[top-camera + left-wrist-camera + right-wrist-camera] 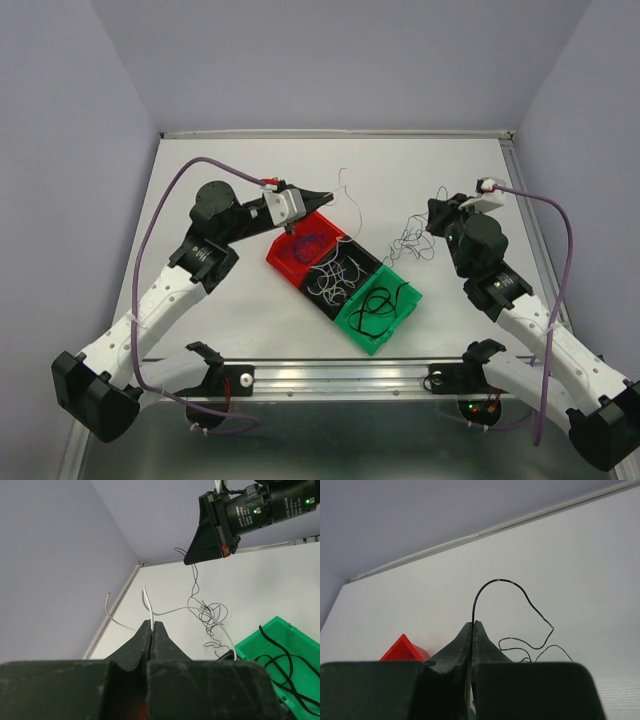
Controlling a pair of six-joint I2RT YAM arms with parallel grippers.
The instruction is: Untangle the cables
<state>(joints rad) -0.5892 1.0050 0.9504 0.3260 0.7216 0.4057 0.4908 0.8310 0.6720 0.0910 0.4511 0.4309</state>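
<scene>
A loose tangle of thin black cable lies on the white table between my grippers; it also shows in the left wrist view (pixel 210 616). My left gripper (pixel 327 195) is shut on a white cable (pixel 170 611) that runs from its tips (pixel 151 625) to the black bin. My right gripper (pixel 438 201) is shut on a black cable (pixel 500 581) that arches up from its tips (pixel 474 624) and drops to the table. The right gripper also shows in the left wrist view (pixel 187 561), above the tangle.
A row of three bins sits mid-table: a red bin (pixel 283 258) with blue-purple cable, a black bin (pixel 318 301) with white cables, a green bin (pixel 372 343) with black cables. The green bin (pixel 252 647) and the red bin (pixel 402 650) show in the wrist views. Walls enclose the table.
</scene>
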